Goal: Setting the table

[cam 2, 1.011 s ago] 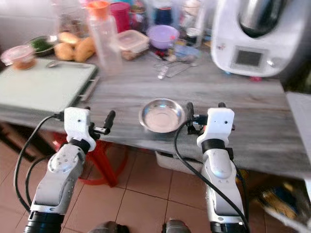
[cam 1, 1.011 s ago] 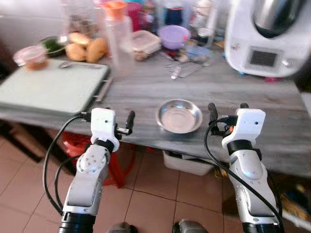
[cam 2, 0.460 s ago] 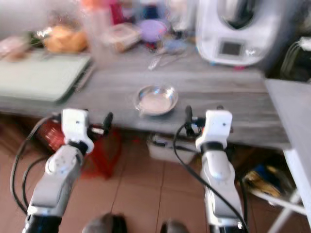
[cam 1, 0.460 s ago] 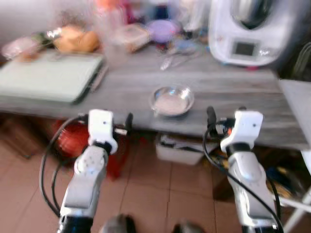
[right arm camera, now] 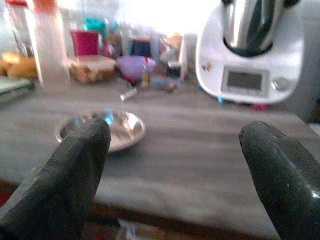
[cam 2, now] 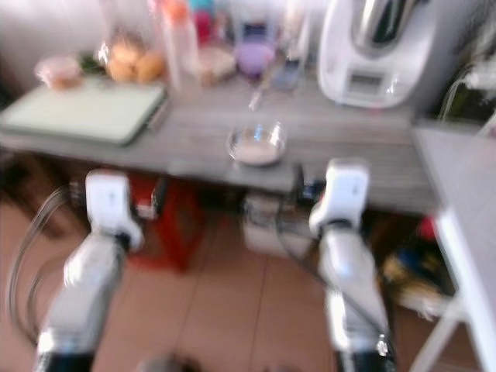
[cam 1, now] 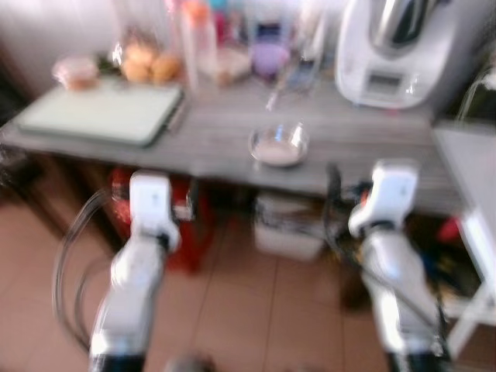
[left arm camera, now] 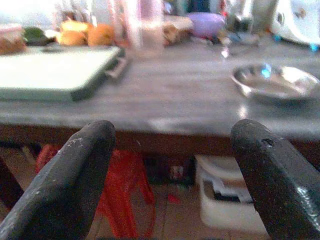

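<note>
A shallow steel bowl (cam 1: pixel 277 145) sits near the front edge of the grey wooden table (cam 1: pixel 232 132), and its inside looks bare. Both arms are held out in front of me, short of the table edge and higher than its top. My left gripper (left arm camera: pixel 170 170) is open with nothing between its fingers, and the bowl (left arm camera: pixel 272 82) lies off to one side beyond it. My right gripper (right arm camera: pixel 172 175) is open too, with the bowl (right arm camera: pixel 102 130) on the tabletop ahead of it. The head views are blurred.
A pale green board (cam 1: pixel 101 116) covers the table's left end. Bread rolls (cam 1: pixel 151 66), an orange-capped bottle (cam 1: pixel 198 39), a purple bowl (cam 1: pixel 270 58) and a white kitchen machine (cam 1: pixel 395 50) line the back. A red stool (cam 1: pixel 124 194) and a white bin (cam 1: pixel 291 225) stand underneath.
The whole view has pulled back from the table and become blurred, so the camera moved. The bowl stays put. Both grippers remain open, now lower against the table edge.
</note>
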